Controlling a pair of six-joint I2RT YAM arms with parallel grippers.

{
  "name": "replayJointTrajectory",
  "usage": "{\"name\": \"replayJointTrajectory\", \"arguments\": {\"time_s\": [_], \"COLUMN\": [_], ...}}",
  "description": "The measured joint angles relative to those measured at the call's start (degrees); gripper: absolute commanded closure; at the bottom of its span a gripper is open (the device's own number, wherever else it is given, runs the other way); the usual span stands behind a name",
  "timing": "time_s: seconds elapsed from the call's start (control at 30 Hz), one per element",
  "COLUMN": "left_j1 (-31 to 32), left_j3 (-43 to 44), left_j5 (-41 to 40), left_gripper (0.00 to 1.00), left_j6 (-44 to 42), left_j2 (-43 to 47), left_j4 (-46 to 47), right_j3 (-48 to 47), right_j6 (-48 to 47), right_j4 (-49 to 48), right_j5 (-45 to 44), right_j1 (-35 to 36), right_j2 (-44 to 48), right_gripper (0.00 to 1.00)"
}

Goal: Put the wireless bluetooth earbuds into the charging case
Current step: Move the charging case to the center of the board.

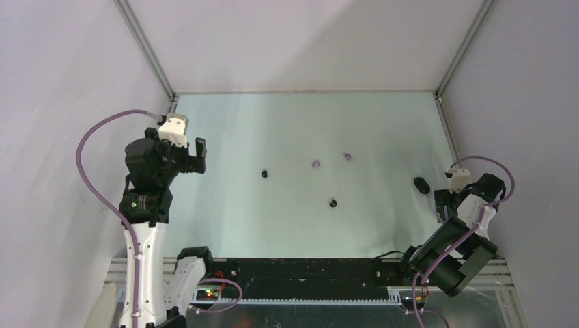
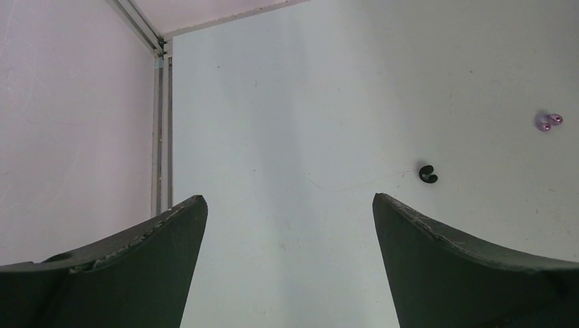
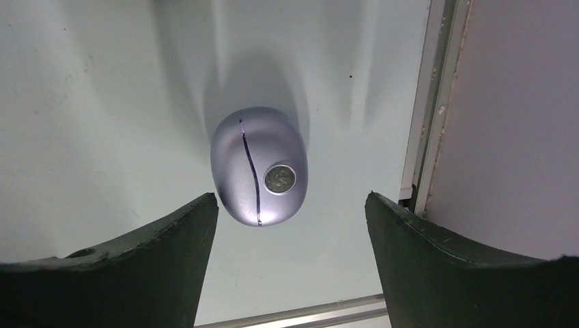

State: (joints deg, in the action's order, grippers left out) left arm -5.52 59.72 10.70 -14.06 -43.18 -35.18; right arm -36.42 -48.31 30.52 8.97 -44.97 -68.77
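Observation:
The charging case [image 3: 259, 166] is a closed, silvery-lilac egg shape with a round button; from above it is hidden by my right arm. My right gripper [image 3: 292, 197] [image 1: 442, 198] stands open just behind it. The case's near end lies between the fingertips, closer to the left one, and nothing is gripped. Two purple earbuds [image 1: 315, 163] [image 1: 347, 156] and two black earbuds [image 1: 264, 173] [image 1: 332, 202] lie loose mid-table. My left gripper [image 1: 194, 156] [image 2: 290, 198] hovers open and empty at the far left; a black bud [image 2: 428, 174] and a purple bud [image 2: 548, 121] lie ahead to its right.
White enclosure walls with aluminium corner posts [image 1: 147, 48] ring the pale table. The right wall's frame rail [image 3: 427, 109] runs close beside my right gripper. A black rail [image 1: 300, 270] lies along the near edge between the arm bases.

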Motion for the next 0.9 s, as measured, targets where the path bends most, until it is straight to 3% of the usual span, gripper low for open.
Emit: {"name": "replayJointTrajectory", "arguments": {"time_s": [0.33, 0.9], "left_j1": [0.0, 0.0], "left_j3": [-0.4, -0.9], "left_j5": [0.0, 0.0], "left_gripper": [0.01, 0.01], "left_j6": [0.0, 0.0], "left_j2": [-1.4, -1.4], "left_j4": [0.4, 0.5], "right_j3": [0.9, 1.0], "right_j6": [0.3, 4.2], "right_j4": [-0.3, -3.3], "right_j5": [0.9, -1.1], "right_j1": [0.1, 7.1], "right_j2": [0.9, -3.3], "right_gripper": [0.17, 0.17]}}
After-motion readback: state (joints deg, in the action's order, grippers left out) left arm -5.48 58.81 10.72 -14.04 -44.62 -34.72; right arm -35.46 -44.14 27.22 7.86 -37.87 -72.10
